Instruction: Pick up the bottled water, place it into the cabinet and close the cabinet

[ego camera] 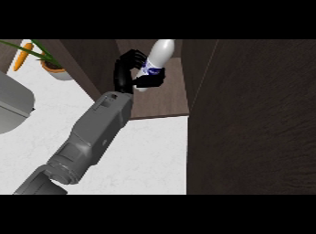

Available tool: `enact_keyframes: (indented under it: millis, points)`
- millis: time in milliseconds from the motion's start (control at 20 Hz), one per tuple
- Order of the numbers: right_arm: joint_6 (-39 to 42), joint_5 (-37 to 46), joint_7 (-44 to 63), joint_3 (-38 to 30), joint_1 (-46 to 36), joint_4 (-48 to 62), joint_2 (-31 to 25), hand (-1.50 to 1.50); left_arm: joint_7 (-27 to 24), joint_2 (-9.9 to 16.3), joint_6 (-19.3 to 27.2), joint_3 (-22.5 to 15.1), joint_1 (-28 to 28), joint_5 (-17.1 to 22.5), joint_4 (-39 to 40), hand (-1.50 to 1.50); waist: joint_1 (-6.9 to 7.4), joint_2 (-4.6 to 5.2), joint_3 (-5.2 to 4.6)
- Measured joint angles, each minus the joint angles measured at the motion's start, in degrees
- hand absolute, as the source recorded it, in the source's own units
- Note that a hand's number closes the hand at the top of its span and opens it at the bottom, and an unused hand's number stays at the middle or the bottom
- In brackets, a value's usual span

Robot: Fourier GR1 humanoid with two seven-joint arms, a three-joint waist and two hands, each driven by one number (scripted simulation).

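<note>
Dark cabinet (164, 103) shelf, right hand (135, 73) curled round tilted water bottle (157, 57), inside opening

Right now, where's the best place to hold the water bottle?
Around its middle, at the label, coming from the side. The bottle is tall and slim with a narrow top, so the wider labelled part gives fingers the most to wrap. The hand is already curled round it there, inside the cabinet.

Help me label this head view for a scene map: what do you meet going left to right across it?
Grey rounded object → carrot → potted plant → hand holding the bottled water in the cabinet opening → dark cabinet door.
</note>
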Motion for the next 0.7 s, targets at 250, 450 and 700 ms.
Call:
enact_keyframes:
  millis: [250, 450, 700]
  points:
    - [1.17, -0.39, -1.01, -0.66, 0.15, 0.4, -0.15, -1.5, -1.68, 1.19, 1.02, 0.8, -2.38, -0.94, 4.57, -1.5, -0.73, 0.28, 0.01]
    - [1.66, -0.54, -1.32, -0.4, -0.26, 0.81, 0.07, -1.5, -3.39, 1.51, 3.29, 0.29, -4.23, -2.52, 7.28, -1.5, -1.14, 0.53, 0.0]
    - [2.57, -0.69, -1.58, -0.13, 0.08, 0.79, -0.23, -1.5, -3.75, 2.16, 4.95, 0.06, -6.64, -3.65, 9.81, -1.5, -1.58, 0.66, -0.02]
